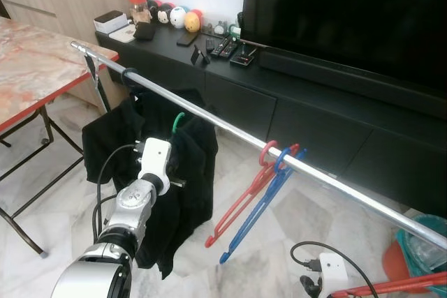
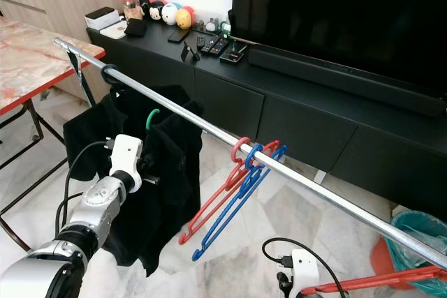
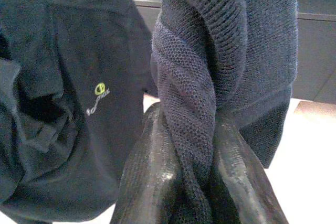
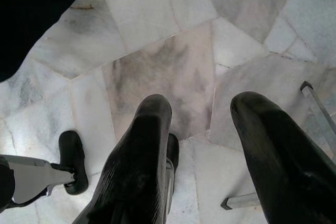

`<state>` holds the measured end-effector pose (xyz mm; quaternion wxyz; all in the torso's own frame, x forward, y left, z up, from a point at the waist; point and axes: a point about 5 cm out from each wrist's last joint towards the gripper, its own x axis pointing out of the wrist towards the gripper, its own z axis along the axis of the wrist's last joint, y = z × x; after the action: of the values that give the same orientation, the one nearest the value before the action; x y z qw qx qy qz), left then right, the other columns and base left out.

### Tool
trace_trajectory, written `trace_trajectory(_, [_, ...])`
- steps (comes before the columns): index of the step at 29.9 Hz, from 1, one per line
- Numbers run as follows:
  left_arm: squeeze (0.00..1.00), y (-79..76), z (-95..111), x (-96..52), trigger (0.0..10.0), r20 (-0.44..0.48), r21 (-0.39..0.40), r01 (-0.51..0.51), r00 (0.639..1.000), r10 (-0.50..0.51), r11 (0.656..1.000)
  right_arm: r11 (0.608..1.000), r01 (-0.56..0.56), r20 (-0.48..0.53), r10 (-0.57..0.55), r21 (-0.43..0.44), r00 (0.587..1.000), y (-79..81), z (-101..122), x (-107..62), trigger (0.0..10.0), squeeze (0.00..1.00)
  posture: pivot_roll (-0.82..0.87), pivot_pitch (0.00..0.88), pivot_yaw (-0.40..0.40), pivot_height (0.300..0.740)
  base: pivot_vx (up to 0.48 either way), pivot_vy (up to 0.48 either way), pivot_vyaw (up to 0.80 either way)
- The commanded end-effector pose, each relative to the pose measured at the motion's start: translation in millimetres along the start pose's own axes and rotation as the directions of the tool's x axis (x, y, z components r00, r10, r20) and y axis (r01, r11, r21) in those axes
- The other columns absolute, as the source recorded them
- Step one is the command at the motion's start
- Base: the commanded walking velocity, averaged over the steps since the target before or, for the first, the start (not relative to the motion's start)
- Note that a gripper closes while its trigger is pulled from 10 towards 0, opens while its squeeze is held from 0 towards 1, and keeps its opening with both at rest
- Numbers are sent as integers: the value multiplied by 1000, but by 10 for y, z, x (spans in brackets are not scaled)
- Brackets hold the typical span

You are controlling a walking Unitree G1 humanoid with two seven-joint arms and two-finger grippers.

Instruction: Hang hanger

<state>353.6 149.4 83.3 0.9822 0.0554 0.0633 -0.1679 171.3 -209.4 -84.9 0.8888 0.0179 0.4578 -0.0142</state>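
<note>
Black knit garment, on a green hanger whose hook hangs just under the steel rail: we have the left gripper clamped on a twisted fold of it. Further along the rail, red hanger and blue hanger already hooked. Right gripper spread wide, empty, low over marble floor. Step in hand: hooking; next we must lift the green hook over the rail.

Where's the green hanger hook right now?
In the left eye view the green hanger hook sticks up from the black garment on the robot's left, just under the metal rail, left of the red hanger.
</note>
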Motion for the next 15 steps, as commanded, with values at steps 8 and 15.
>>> trace_trajectory(8, [0,-118,138,125,10000,5,40,42,999,-42,998,1000,6,2,-6,2,1000,-23,8,-2,10000,0,-92,0,-17,740,0,0,0])
trace_trajectory(15, [0,-276,224,239,10000,-45,61,103,994,-100,993,1000,3,4,-3,0,1000,-18,21,1,10000,0,-94,0,-14,740,0,0,0])
